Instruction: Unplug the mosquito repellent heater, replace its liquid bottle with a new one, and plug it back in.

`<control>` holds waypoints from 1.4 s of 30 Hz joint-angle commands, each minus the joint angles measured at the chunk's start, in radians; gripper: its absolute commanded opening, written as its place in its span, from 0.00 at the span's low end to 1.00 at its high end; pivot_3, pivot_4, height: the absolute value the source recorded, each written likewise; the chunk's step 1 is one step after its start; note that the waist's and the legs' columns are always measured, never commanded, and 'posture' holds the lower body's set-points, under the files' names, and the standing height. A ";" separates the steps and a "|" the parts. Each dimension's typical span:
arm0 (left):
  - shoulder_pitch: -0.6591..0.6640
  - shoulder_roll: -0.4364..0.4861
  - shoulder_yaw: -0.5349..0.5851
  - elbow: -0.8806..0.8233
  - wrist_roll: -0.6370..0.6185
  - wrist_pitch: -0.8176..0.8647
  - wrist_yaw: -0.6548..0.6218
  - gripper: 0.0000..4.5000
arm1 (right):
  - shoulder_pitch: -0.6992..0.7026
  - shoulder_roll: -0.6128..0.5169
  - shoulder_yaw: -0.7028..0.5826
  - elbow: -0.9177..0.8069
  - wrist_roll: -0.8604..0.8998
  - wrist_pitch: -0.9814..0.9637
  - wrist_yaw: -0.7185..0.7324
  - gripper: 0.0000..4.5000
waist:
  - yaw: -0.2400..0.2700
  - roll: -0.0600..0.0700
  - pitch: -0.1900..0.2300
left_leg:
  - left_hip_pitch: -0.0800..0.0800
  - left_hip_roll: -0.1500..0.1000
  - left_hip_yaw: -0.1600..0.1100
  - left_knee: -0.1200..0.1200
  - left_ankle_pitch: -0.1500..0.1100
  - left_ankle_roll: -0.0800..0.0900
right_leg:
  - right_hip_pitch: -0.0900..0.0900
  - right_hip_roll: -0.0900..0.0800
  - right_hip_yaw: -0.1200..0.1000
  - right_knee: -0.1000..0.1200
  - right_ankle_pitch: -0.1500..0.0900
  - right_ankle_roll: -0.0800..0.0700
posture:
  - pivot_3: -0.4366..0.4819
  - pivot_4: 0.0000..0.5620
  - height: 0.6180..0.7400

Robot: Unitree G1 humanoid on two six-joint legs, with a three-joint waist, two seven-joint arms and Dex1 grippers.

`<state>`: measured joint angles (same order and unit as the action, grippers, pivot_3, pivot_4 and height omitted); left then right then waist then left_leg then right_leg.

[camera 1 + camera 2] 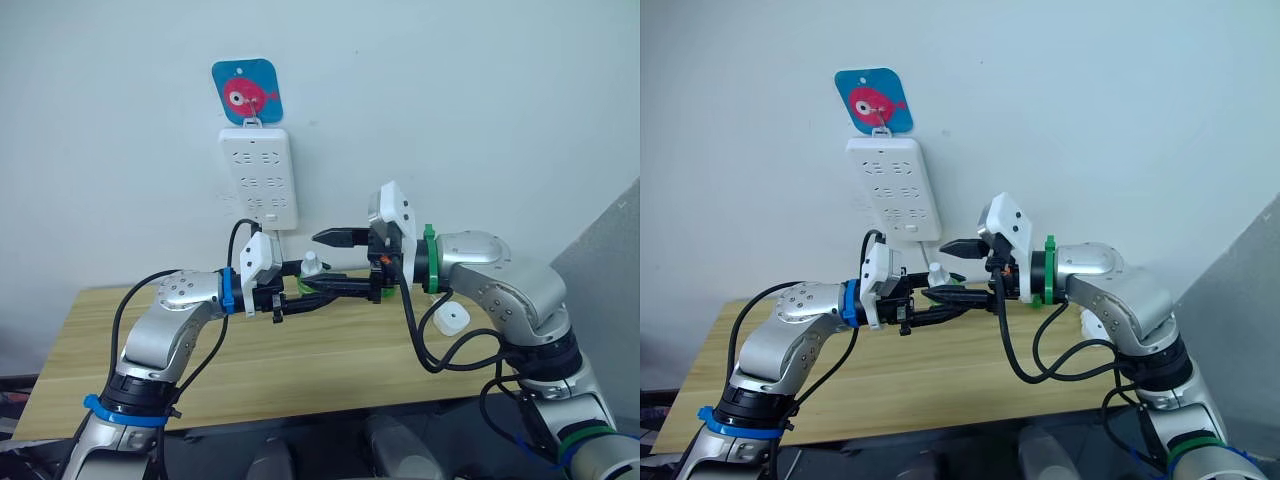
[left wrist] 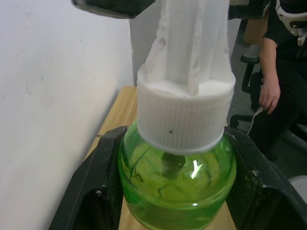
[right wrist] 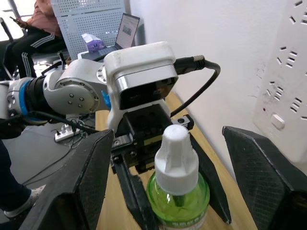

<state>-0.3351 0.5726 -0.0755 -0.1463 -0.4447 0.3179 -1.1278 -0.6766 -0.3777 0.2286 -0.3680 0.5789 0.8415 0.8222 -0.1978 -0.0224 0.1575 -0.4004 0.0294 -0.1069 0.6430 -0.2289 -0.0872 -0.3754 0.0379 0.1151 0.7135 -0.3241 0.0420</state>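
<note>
My left gripper (image 1: 312, 290) is shut on a green liquid bottle (image 2: 177, 184) with a ribbed white cap (image 2: 184, 117), holding it above the table in front of the wall. Its black fingers (image 2: 96, 191) press on both sides of the glass. My right gripper (image 1: 330, 262) faces it, open wide, and the bottle (image 3: 177, 191) stands between its two fingers without touching them. The mosquito repellent heater (image 1: 451, 319), a small rounded white unit, lies on the table under my right forearm, away from the sockets.
A long white power strip (image 1: 259, 177) hangs on the wall under a blue fish hook (image 1: 247, 92). The wooden table (image 1: 300, 360) stands against the wall. A seated person (image 2: 273, 72) and a laptop (image 3: 127, 28) are off to the sides.
</note>
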 commanded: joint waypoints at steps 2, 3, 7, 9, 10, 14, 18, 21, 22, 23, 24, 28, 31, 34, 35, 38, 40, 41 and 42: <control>-0.008 0.003 0.003 -0.033 -0.009 -0.008 -0.001 0.51 | -0.026 0.007 0.010 0.004 0.003 -0.013 0.012 0.62 | 0.001 0.000 0.000 | 0.000 0.000 0.000 0.000 0.000 0.000 | 0.000 0.000 0.000 0.000 0.000 0.000 | 0.29 0.14 1.00; -0.008 0.003 0.003 -0.033 -0.009 -0.007 -0.001 0.51 | -0.027 0.006 0.013 0.007 0.001 -0.014 0.015 0.54 | 0.001 0.000 0.000 | 0.000 0.000 0.000 0.000 0.000 0.000 | 0.000 0.000 0.000 0.000 0.000 0.000 | 0.29 0.14 1.00; -0.011 0.002 0.003 -0.034 -0.009 -0.006 0.001 0.51 | -0.033 0.005 0.027 0.017 -0.011 -0.028 0.023 0.20 | 0.001 0.000 0.000 | 0.000 0.000 0.000 0.000 0.000 0.000 | 0.000 0.000 0.000 0.000 0.000 0.000 | 0.29 0.14 1.00; -0.011 0.002 0.002 -0.033 -0.009 -0.005 0.001 0.51 | -0.036 0.005 0.029 0.019 -0.013 -0.035 0.025 0.07 | 0.001 0.000 0.000 | 0.000 0.000 0.000 0.000 0.000 0.000 | 0.000 0.000 0.000 0.000 0.000 0.000 | 0.29 0.14 1.00; -0.010 0.002 0.002 -0.033 -0.009 -0.005 0.001 0.51 | -0.039 0.007 0.027 0.019 -0.014 -0.041 0.025 0.07 | 0.001 0.000 0.000 | 0.000 0.000 0.000 0.000 0.000 0.000 | 0.000 0.000 0.000 0.000 0.000 0.000 | 0.29 0.15 1.00; 0.000 0.005 0.002 -0.029 -0.006 -0.011 -0.001 0.51 | -0.057 0.012 -0.006 0.009 -0.003 -0.069 0.025 0.07 | 0.001 0.000 0.000 | 0.000 0.000 0.000 0.000 0.000 0.000 | 0.000 0.000 0.000 0.000 0.000 0.000 | 0.29 0.15 1.00; 0.021 0.010 0.001 -0.015 0.006 -0.021 -0.001 0.51 | -0.092 0.005 -0.089 -0.021 0.059 -0.052 0.011 0.07 | 0.001 0.000 0.000 | 0.000 0.000 0.000 0.000 0.000 0.000 | 0.000 0.000 0.000 0.000 0.000 0.000 | 0.29 0.16 1.00; 0.047 0.012 0.007 0.003 0.016 -0.020 0.012 0.51 | -0.104 -0.014 -0.136 -0.040 0.080 -0.037 -0.015 0.07 | 0.001 0.000 0.000 | 0.000 0.000 0.000 -0.001 0.000 0.000 | 0.000 0.000 0.000 0.000 0.000 0.000 | 0.27 0.17 1.00; 0.055 0.010 0.011 0.017 0.023 -0.020 0.024 0.51 | -0.101 -0.023 -0.150 -0.046 0.078 -0.035 -0.029 0.07 | 0.001 0.001 0.000 | 0.000 0.000 0.000 -0.001 0.000 0.000 | 0.000 0.000 0.000 0.000 0.000 0.000 | 0.27 0.18 1.00; 0.064 0.011 0.011 0.032 0.035 -0.030 0.029 0.51 | -0.089 -0.035 -0.161 -0.050 0.068 -0.036 -0.047 0.07 | 0.001 0.001 0.001 | 0.000 0.000 0.000 -0.001 0.000 0.000 | 0.000 0.000 0.000 0.000 0.000 0.000 | 0.27 0.18 1.00; 0.075 0.014 0.011 0.046 0.049 -0.049 0.032 0.51 | -0.060 -0.044 -0.172 -0.054 0.051 -0.041 -0.073 0.07 | 0.001 0.001 0.001 | 0.000 0.000 0.000 -0.001 0.000 0.000 | 0.000 0.000 0.000 0.000 0.000 0.000 | 0.28 0.18 1.00; 0.124 0.028 0.022 0.057 0.071 -0.082 0.041 0.51 | 0.152 -0.078 -0.151 -0.083 -0.067 -0.125 -0.163 0.07 | 0.005 0.000 0.001 | 0.000 0.000 0.000 -0.002 0.000 0.000 | 0.000 0.000 0.001 -0.002 0.000 0.000 | 0.28 0.20 1.00; 0.168 0.044 0.030 0.026 0.068 -0.083 0.043 0.51 | 0.338 -0.058 -0.125 -0.075 -0.164 -0.224 -0.233 0.07 | 0.007 0.002 0.003 | -0.001 0.000 0.002 -0.004 0.000 0.000 | -0.002 -0.001 0.002 -0.003 -0.001 0.000 | 0.28 0.23 1.00; 0.212 0.064 0.035 -0.007 0.063 -0.079 0.047 0.51 | 0.481 -0.024 -0.069 0.009 -0.292 -0.404 -0.282 0.07 | 0.003 0.002 0.003 | -0.001 0.000 0.006 -0.006 0.000 0.000 | -0.005 -0.001 0.005 -0.002 -0.001 0.000 | 0.28 0.24 1.00; 0.222 0.068 0.038 -0.014 0.061 -0.077 0.051 0.51 | 0.503 -0.004 -0.057 0.051 -0.326 -0.460 -0.300 0.07 | 0.001 0.002 0.004 | 0.000 0.001 0.007 -0.007 0.000 0.000 | -0.005 -0.001 0.006 -0.002 -0.001 0.000 | 0.28 0.24 1.00; 0.249 0.082 0.047 -0.040 0.057 -0.066 0.061 0.51 | 0.533 0.061 -0.032 0.215 -0.412 -0.626 -0.345 0.07 | -0.001 0.002 0.006 | 0.002 0.001 0.010 -0.008 0.000 0.000 | -0.005 0.000 0.009 -0.002 -0.001 0.001 | 0.29 0.27 1.00; 0.266 0.094 0.054 -0.065 0.051 -0.055 0.062 0.51 | 0.527 0.094 -0.025 0.323 -0.456 -0.715 -0.369 0.07 | 0.002 0.001 0.010 | 0.002 0.001 0.011 -0.008 0.000 0.000 | -0.004 0.000 0.010 -0.002 -0.001 0.001 | 0.30 0.28 1.00; 0.274 0.100 0.056 -0.079 0.047 -0.048 0.062 0.51 | 0.515 0.109 -0.021 0.402 -0.485 -0.774 -0.385 0.07 | 0.003 0.001 0.012 | 0.003 0.001 0.012 -0.008 0.000 0.000 | -0.004 0.000 0.010 -0.002 -0.001 0.001 | 0.30 0.28 1.00; 0.282 0.106 0.058 -0.093 0.043 -0.041 0.062 0.51 | 0.501 0.125 -0.023 0.472 -0.506 -0.814 -0.402 0.07 | 0.004 0.000 0.013 | 0.003 0.001 0.012 -0.008 0.000 0.001 | -0.004 0.000 0.010 -0.002 -0.001 0.001 | 0.31 0.29 1.00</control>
<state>-0.0561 0.6673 -0.0447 -0.1853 -0.3785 0.2694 -1.0691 -0.1504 -0.2672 0.2108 0.0229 0.1143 0.1241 0.4507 -0.1941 -0.0223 0.1702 -0.3974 0.0306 -0.0946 0.6352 -0.2284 -0.0866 -0.3794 0.0381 0.1258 0.7113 -0.3249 0.0426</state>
